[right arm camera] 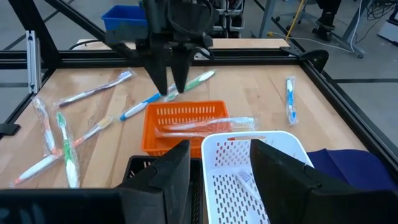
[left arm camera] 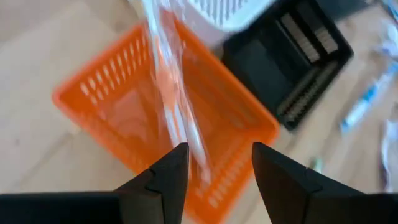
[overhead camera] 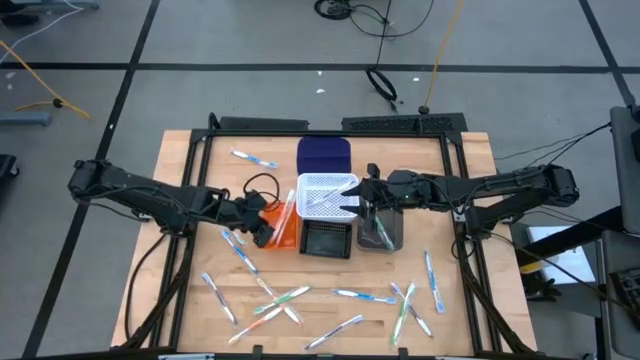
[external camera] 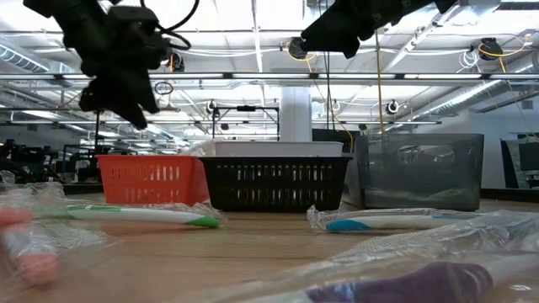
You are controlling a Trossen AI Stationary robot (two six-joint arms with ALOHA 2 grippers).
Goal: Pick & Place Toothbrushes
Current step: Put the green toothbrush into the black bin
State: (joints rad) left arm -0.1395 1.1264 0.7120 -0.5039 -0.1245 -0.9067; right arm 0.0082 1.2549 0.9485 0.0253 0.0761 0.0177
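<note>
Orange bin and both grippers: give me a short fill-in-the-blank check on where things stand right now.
1. The left gripper hangs with open jaws over the ____ bin.
2. A wrapped toothbrush lies across that bin, one end toward the ____ bin.
3. The right gripper hovers over the white bin, its jaws ____.

Missing words: orange; white; open

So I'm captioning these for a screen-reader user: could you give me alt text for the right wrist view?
The left gripper hangs open above an orange bin where a wrapped toothbrush lies across the rim. In the foreground, the right gripper is over a white bin. More wrapped toothbrushes lie on the wooden table.
</note>
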